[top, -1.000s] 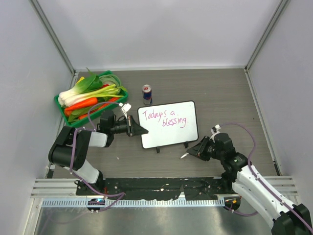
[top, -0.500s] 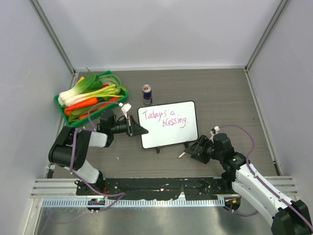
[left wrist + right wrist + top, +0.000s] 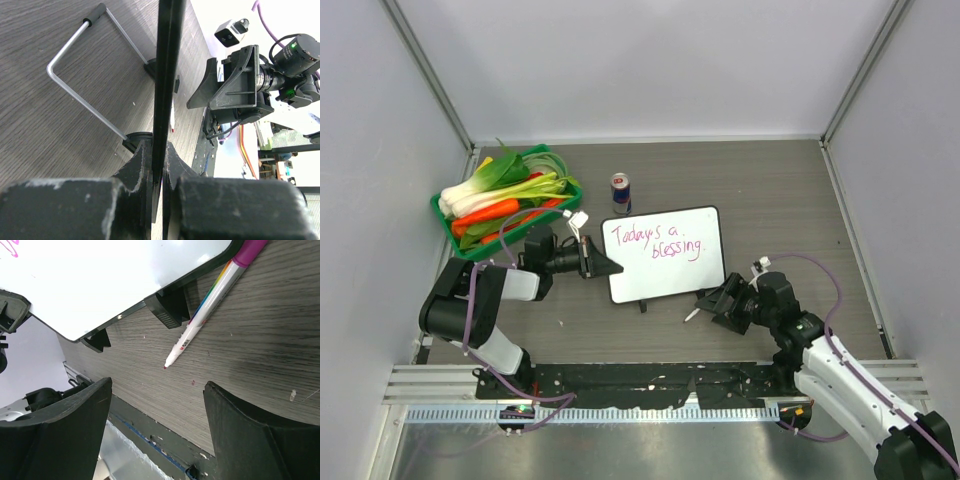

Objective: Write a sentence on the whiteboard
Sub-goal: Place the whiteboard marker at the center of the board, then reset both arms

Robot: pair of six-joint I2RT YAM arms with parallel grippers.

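Observation:
The whiteboard lies mid-table with the pink sentence in two lines on it. My left gripper is shut on the board's left edge, and the left wrist view shows that thin dark edge pinched between the jaws. A white marker with a magenta end lies on the table by the board's near right foot. My right gripper stands open just right of the marker. In the right wrist view the marker lies free ahead of the spread gripper, beside the board.
A green basket of vegetables sits at the back left, with a small can behind the board. The board's wire stand rests on the wood. A dark metal rail borders the near table edge.
My right gripper has gone from shut to open and released the marker, which now rests on the table. The gripper has not shifted sideways. The left arm and board have not moved.

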